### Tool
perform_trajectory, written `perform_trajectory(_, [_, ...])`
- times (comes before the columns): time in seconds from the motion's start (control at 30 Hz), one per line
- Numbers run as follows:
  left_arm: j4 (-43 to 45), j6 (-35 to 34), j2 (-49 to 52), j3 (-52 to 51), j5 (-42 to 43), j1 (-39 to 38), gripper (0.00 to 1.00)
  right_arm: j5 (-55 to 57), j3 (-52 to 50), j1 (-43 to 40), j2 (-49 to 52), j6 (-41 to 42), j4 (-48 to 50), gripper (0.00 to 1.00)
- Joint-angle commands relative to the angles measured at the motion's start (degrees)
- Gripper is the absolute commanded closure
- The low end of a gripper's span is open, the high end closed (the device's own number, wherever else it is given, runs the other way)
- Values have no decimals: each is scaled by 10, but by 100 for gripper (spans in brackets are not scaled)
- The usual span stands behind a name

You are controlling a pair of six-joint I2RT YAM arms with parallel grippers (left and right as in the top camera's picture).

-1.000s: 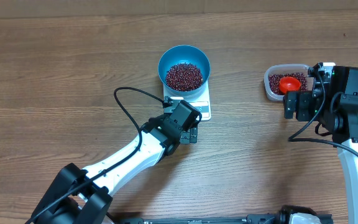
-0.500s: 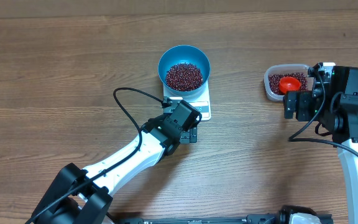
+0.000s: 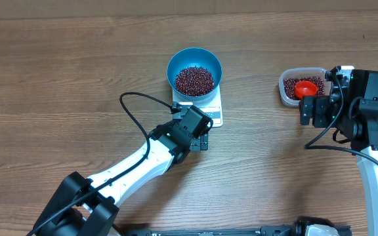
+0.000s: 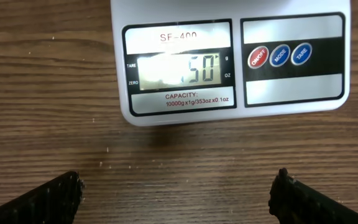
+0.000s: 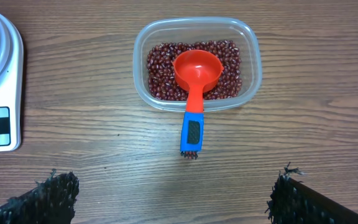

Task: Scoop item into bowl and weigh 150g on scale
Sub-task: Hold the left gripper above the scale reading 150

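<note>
**Weight check: steady the view, then read**

On the desk, my left claw and right claw are both spread and empty. The bowl sits on the scale with the beans inside. Glare washes out the leading digit on the display; in my judgement, hovering motionless gives the cleanest reading
</note>
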Motion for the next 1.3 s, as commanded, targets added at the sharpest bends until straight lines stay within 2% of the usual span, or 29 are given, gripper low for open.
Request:
perform_trajectory(0.0, [12, -13, 5, -3, -11, 1, 0, 5, 20, 1, -1, 3, 1, 0])
perform_trajectory(1.27, [20, -13, 5, -3, -6, 1, 0, 5, 20, 1, -1, 3, 1, 0])
